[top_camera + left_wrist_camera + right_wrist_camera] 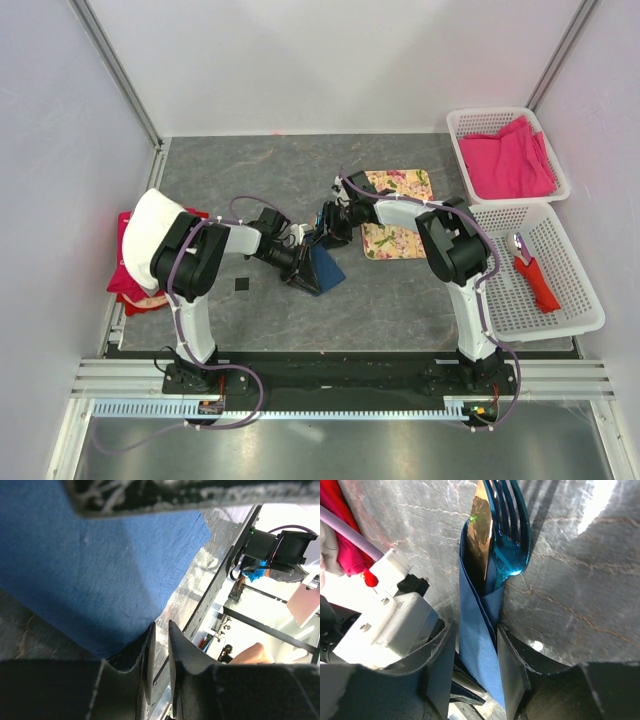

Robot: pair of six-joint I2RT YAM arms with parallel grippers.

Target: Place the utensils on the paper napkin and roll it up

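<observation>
At mid-surface (250,170), between the two arms, just beside the floral mat (398,215).

Item: paper napkin (100,565), dark blue, part-folded, standing up in a tent-like ridge.

Contents: utensils (506,555), bright blue, sitting tucked inside the fold. A fork (512,520) and a second shiny piece (482,530) (knife or spoon, cannot tell) are poking out of the open end.

Right hand (475,632): spread part-way and straddling the folded strip. One finger is touching the paper and the other is standing just clear, so it is not clamping anything.

Left hand (161,625): fingers pressed nearly together. As far as its own view is showing, it is at the napkin's lower edge, with no paper between the fingertips.

Step in hand, as a judgement: rolling. The cutlery is lying inside, but the wrap is looking only half made.

Doing it well:
- Left hand keeping the flap taut but not tugging, since thin paper is likely to tear at the pinch.
- Right hand closing gently on the bundle and pinning it low, so that the slick pieces are not sliding out of the open end.
- Flap travelling over the bundle in a low arc, with the bundle lying flat rather than tilting.
- One hand gripping at every point — with both letting go together, the fold is likely to spring open.
</observation>
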